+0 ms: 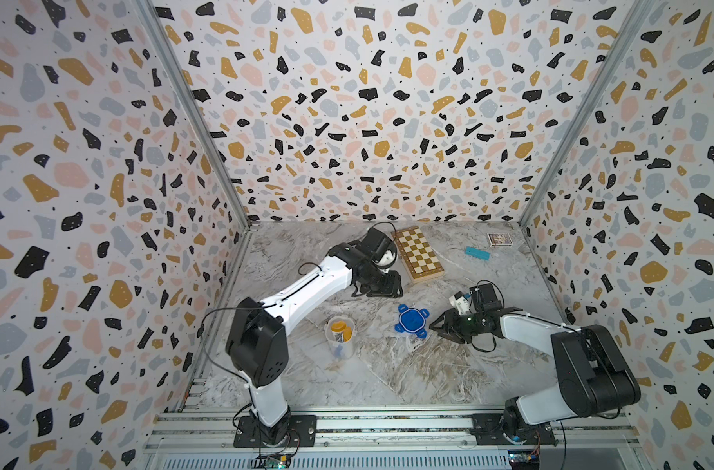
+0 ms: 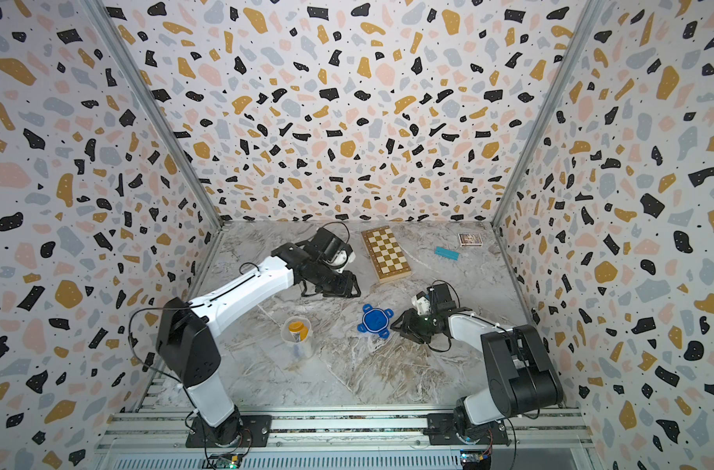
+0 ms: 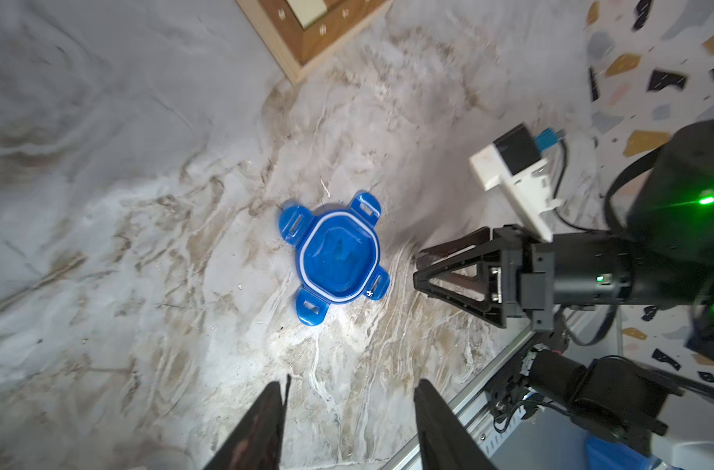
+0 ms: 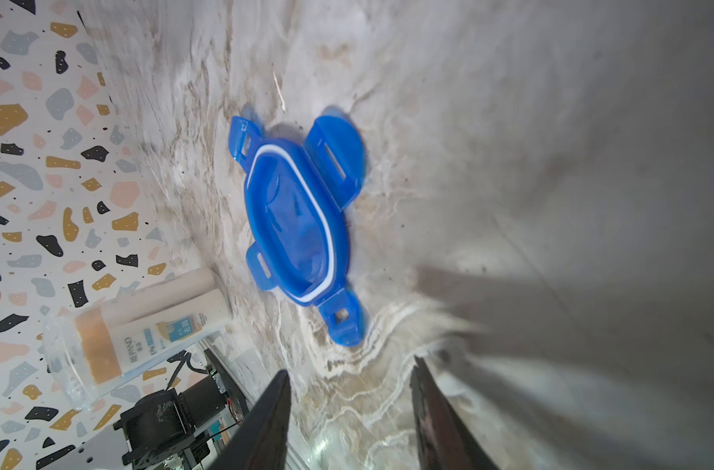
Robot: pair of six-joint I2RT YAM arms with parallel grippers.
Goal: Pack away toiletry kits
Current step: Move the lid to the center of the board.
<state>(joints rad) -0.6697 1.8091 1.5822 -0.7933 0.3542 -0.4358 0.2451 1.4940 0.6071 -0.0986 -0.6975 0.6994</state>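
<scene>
Both my pincers gape, empty: left pincer (image 3: 352, 382), right pincer (image 4: 349, 368). Marble tabletop (image 1: 387, 378), terrazzo walls (image 1: 347, 122). Orange-capped bottles (image 1: 339, 326) stand in the clear tub (image 1: 349, 349), near the blue lid (image 1: 412, 320); only the right wrist view shows their label (image 4: 176, 329).

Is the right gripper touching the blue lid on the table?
Apart. The left wrist view shows a strip of bare table between the blue lid and the tips of the right gripper.

Blue lid (image 4: 298, 215) ahead of R pincer (image 4: 351, 366), jaws apart.
</scene>
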